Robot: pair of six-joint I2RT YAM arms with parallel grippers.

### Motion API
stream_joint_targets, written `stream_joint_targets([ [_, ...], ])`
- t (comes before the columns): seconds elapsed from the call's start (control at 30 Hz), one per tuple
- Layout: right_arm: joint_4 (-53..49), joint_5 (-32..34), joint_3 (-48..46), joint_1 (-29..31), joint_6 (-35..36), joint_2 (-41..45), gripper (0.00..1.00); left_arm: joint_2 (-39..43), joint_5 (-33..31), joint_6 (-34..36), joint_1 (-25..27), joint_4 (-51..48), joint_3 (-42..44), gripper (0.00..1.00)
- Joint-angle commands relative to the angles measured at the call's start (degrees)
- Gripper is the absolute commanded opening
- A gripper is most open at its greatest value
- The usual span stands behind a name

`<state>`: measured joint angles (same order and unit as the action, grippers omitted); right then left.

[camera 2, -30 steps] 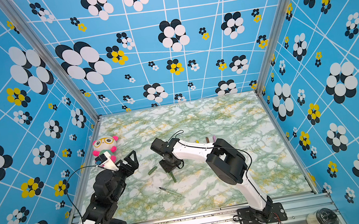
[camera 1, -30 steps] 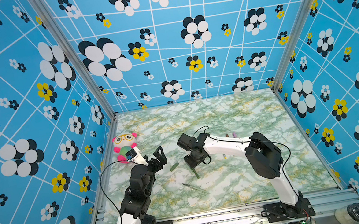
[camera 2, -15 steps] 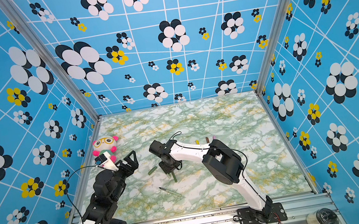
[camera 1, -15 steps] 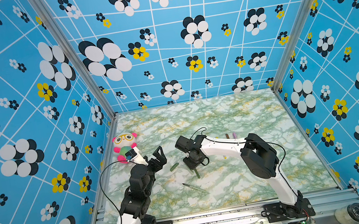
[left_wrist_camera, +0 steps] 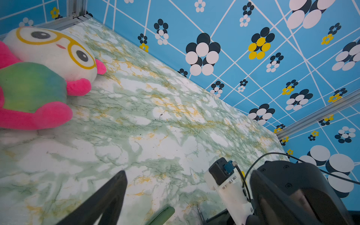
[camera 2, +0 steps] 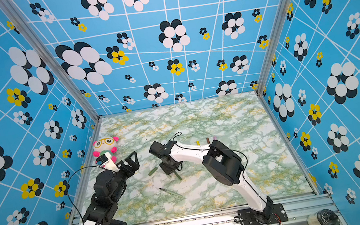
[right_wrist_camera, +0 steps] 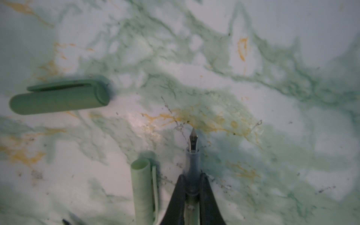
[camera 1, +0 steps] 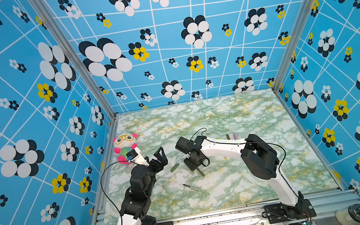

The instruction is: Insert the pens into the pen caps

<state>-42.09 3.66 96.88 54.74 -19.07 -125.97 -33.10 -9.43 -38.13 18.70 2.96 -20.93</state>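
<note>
Nib pointing forward, a green pen (right_wrist_camera: 192,161) lies low over the tabletop (camera 1: 224,115), and the right hand (right_wrist_camera: 191,176) is clamped on its grey grip section, one dark finger pressed to each side. Just beside the pen and roughly parallel to it lies a pale green cap (right_wrist_camera: 144,191) with its open mouth facing the same way. A darker green cap (right_wrist_camera: 58,97) lies crosswise, apart from both. In a top view, a second green pen (camera 1: 194,188) lies nearer the front edge, clear of the right hand. Beyond the right arm sit a brown piece (camera 1: 227,136) and a pink piece (camera 1: 235,136), too small to tell pen from cap. The left hand (camera 1: 159,156) hangs above the tabletop, fingers wide apart and holding nothing, near a plush toy (camera 1: 125,147).
</note>
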Motion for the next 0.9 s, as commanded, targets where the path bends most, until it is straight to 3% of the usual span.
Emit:
stream_joint_targets([
  [0.0,-1.36,1.43,0.02,-0.41,-0.53,0.56,0.09,-0.13,1.81,1.43,-0.74,0.48,-0.2,0.99],
  [0.13,1.46,0.09,-0.74,-2.94,-1.22,6.52,0.07,-0.11,5.13,4.25,-0.87,0.29,-1.41,0.99],
  [0.27,8.9,-6.32,-3.11,-7.67,-3.6,13.92,0.05,-1.81,13.37,7.11,-2.25,0.18,-4.24,0.99],
  [0.43,17.77,-15.94,-3.6,-12.72,-7.59,19.02,0.05,-8.0,33.53,5.05,-6.12,4.54,-7.59,0.99],
  [0.6,22.5,-22.4,-3.15,-14.2,-9.55,20.86,0.05,-14.73,46.41,5.91,-6.22,4.65,-11.55,0.98],
  [0.87,32.13,-32.09,-9.76,-14.22,-14.5,23.78,0.05,-20.94,50.38,4.9,-5.06,8.35,-12.54,0.92],
])
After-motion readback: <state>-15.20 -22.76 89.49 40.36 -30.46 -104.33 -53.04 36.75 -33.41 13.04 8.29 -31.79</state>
